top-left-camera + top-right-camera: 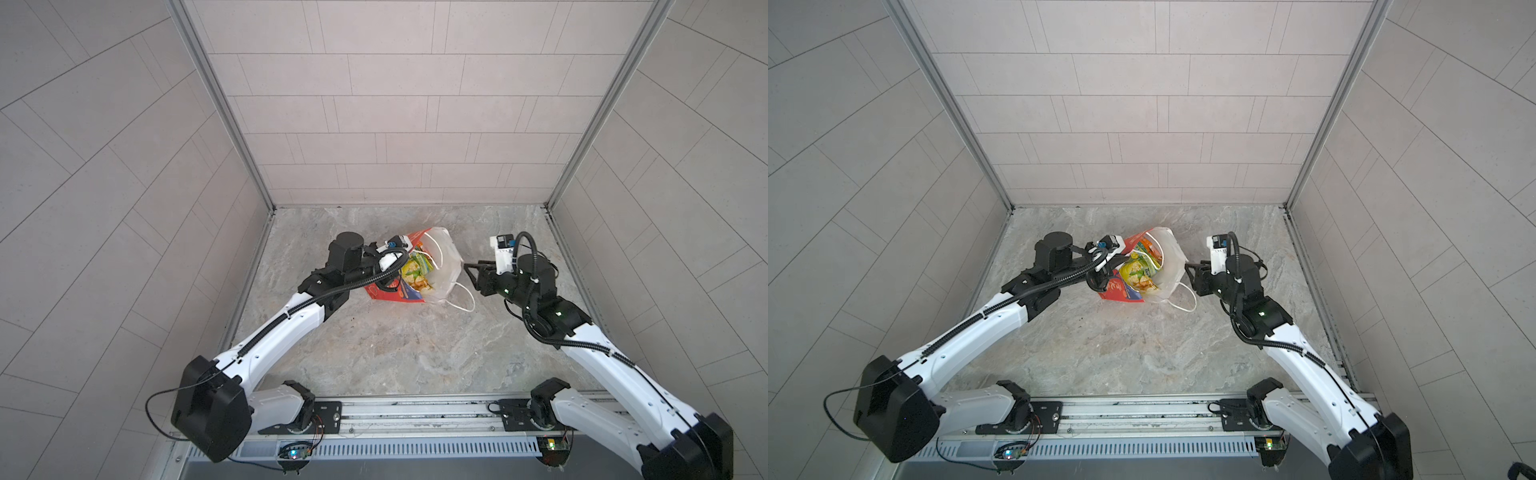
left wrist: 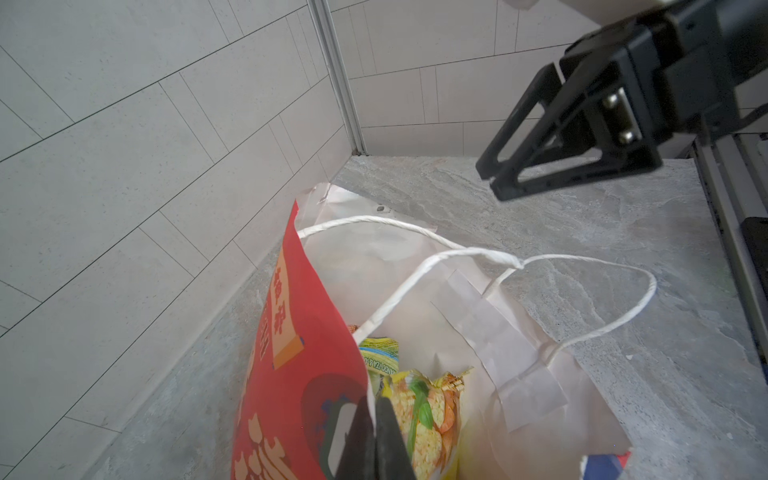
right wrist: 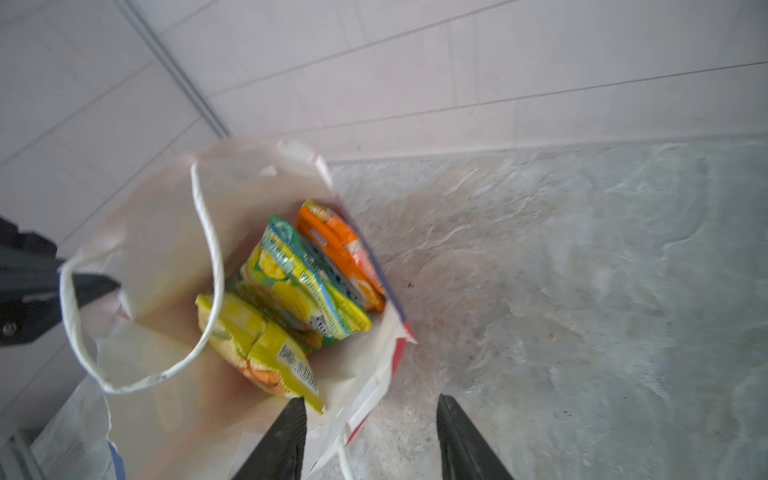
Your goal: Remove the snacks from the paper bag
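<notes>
The paper bag (image 1: 446, 253) leaned open on the worktop (image 1: 415, 345), snacks (image 3: 291, 299) inside, only yellow, green and orange packets showing. The left hand (image 2: 372, 409), mostly cut off, pinched its red wall; the right hand (image 3: 370, 415) hovered at the rim, jaws parted, empty.

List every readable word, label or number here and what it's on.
"ANGO TEA &", cut off at both ends: on the green-yellow packet inside the paper bag.
Chinese characters: on the paper bag's red outside, too warped to read.
Barcode digits: on the yellow packet, too blurred to read.
</notes>
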You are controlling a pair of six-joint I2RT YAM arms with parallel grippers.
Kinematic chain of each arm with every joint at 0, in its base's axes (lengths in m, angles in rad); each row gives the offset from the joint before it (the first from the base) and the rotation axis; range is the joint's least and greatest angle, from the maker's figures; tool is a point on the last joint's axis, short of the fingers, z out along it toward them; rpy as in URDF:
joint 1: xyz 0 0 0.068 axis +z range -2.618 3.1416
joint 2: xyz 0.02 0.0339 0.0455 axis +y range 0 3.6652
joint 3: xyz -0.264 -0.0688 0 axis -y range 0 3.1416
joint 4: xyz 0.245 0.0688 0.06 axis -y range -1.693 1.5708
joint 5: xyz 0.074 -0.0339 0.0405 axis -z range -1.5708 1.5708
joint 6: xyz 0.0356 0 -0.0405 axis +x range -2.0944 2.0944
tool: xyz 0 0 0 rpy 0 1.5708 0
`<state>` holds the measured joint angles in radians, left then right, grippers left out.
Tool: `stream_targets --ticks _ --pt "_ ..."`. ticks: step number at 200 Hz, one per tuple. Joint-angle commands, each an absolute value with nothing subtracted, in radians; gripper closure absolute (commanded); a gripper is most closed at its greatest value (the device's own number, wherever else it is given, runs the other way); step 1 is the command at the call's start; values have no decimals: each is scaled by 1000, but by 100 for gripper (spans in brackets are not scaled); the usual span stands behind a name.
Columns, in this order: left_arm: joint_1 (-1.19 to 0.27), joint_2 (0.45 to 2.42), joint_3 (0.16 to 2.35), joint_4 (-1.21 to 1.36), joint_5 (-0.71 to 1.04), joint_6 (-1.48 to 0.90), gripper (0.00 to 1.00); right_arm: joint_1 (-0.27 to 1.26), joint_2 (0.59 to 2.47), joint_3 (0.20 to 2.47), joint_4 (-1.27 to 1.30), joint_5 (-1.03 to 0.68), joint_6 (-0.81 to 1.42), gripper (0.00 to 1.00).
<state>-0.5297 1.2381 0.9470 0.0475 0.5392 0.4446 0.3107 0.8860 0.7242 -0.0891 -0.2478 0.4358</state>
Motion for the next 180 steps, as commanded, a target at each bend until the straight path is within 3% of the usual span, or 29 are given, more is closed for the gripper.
stream_targets --ticks 1,31,81,121,180 --pt "-534 1235 978 106 617 460 100 204 812 684 -101 -206 549 55" --pt "-535 1251 991 100 656 460 100 8 895 602 -73 -357 678 69" --pt "-534 1267 997 102 657 463 100 14 1128 467 151 -475 741 75" --pt "-534 1268 993 111 667 463 100 161 1369 479 298 -535 780 76" --pt "-532 1265 1002 119 627 457 100 407 1730 472 956 -465 1039 78"
